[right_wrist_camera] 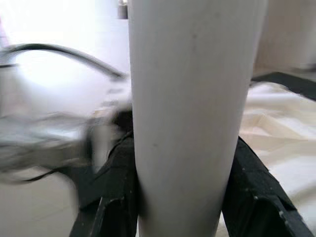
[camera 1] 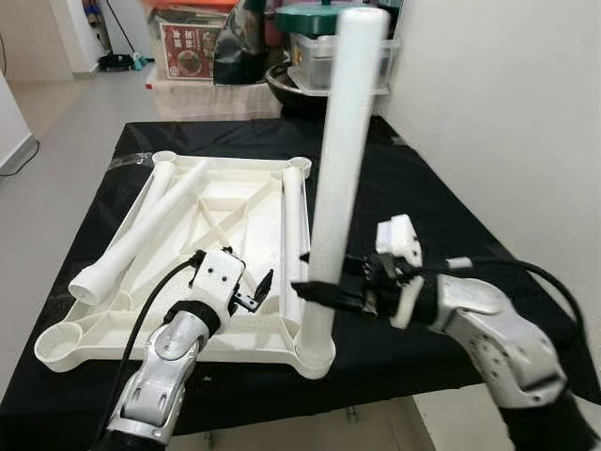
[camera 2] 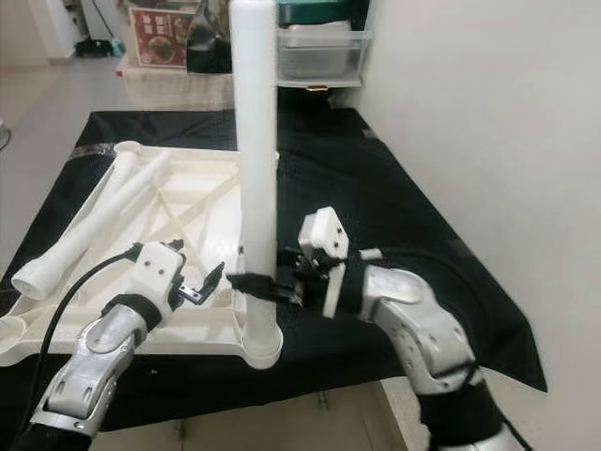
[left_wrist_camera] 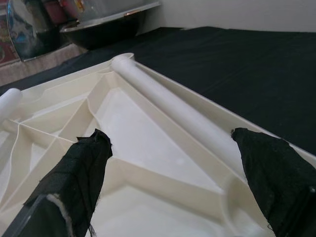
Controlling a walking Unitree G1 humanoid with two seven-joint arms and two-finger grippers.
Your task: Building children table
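A white plastic tabletop [camera 1: 235,211] lies upside down on the black cloth. One white leg [camera 1: 340,169] stands upright in the tabletop's near right corner socket [camera 1: 315,355]. My right gripper [camera 1: 315,292] is shut on this upright leg low down, its fingers [right_wrist_camera: 256,197] on either side of the tube. Another leg [camera 1: 293,225] lies along the right rim, and two more legs [camera 1: 141,235] lie crossed on the left. My left gripper [camera 1: 258,289] is open over the near edge, just left of the upright leg, holding nothing.
The black-covered table [camera 1: 441,216] stands against a white wall [camera 1: 507,113] on the right. Boxes, a dark bowl [camera 1: 296,89] and plastic containers [camera 1: 329,47] crowd a cloth-covered stand beyond the far edge. Tiled floor [camera 1: 56,160] opens to the left.
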